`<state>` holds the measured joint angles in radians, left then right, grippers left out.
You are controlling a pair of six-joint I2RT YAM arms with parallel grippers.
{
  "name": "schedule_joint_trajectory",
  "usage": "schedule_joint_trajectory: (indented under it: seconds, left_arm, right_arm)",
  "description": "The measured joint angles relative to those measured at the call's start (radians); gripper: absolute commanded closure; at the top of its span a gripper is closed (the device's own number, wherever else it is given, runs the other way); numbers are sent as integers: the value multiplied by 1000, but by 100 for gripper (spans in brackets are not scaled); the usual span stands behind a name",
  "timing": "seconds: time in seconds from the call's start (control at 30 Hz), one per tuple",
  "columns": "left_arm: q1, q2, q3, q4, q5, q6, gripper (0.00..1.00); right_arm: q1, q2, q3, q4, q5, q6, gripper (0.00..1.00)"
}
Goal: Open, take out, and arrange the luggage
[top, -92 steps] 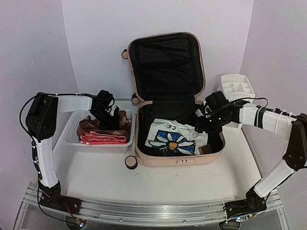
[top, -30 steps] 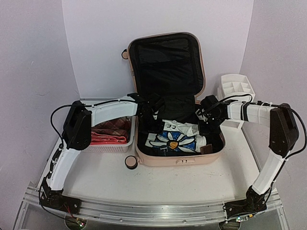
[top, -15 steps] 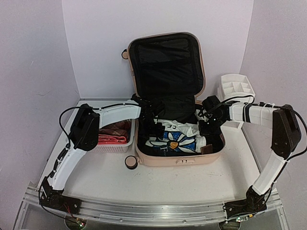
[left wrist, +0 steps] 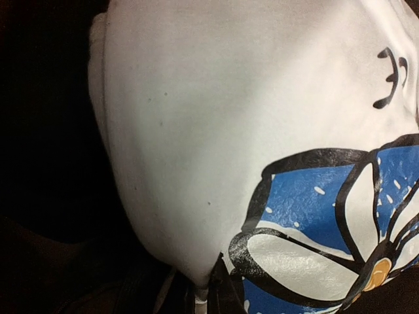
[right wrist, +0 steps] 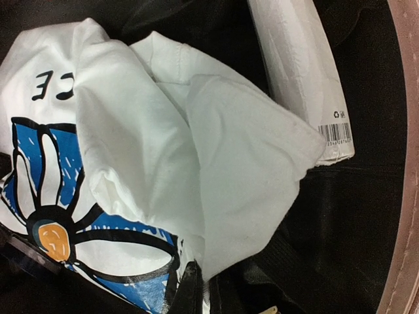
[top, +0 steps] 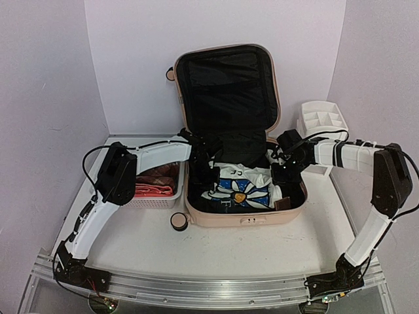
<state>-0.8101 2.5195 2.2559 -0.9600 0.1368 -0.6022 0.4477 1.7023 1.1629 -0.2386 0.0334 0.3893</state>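
The peach-pink luggage (top: 245, 221) lies open mid-table, its black-lined lid standing upright. Inside it is a white T-shirt (top: 239, 190) with a blue daisy print. My left gripper (top: 211, 178) is shut on the shirt's left edge. In the left wrist view, white cloth (left wrist: 196, 131) runs down into the closed jaws of that gripper (left wrist: 206, 294). My right gripper (top: 278, 175) is shut on the shirt's right edge. The right wrist view shows a bunched fold of the shirt (right wrist: 163, 131) pinched in this gripper (right wrist: 206, 288). The shirt hangs bunched between the two grippers.
A white mesh basket (top: 157, 199) holding folded pink and plaid cloth stands left of the luggage. A white drawer organizer (top: 321, 118) stands at the back right. A white wrapped packet (right wrist: 298, 72) and a small brown item (top: 283, 204) lie in the luggage's right side.
The left arm came over from the basket into the luggage, and its jaws have just closed on the shirt's left edge. The shirt is more bunched. The right gripper kept its hold.
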Motion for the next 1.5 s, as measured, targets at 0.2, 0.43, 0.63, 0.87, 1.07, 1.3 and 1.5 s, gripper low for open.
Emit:
schedule_joint_trajectory:
  seconds: [0.2,0.43,0.63,0.87,1.07,1.3,1.5]
  left_arm:
    - [0,-43,-9,-3,-9,10,100]
    - [0,-206,-10,-2,-8,29,100]
    - [4,-317,-4,-1,-3,29,100]
    - [12,-331,-6,-3,8,32,100]
    - [25,-407,-58,-35,-22,66,100]
    - [93,-604,-187,-63,-56,107,100]
    - [174,-741,-256,-146,-126,169,100]
  right_arm:
    - [0,-55,7,-3,-49,2,100]
    - [0,-152,66,-7,-113,6,100]
    - [0,-212,115,-8,-158,19,100]
    - [0,-215,160,-16,-233,41,100]
    - [0,-215,182,26,-324,80,100]
    - [66,-146,272,72,-352,95,100]
    - [215,15,429,105,-330,86,100]
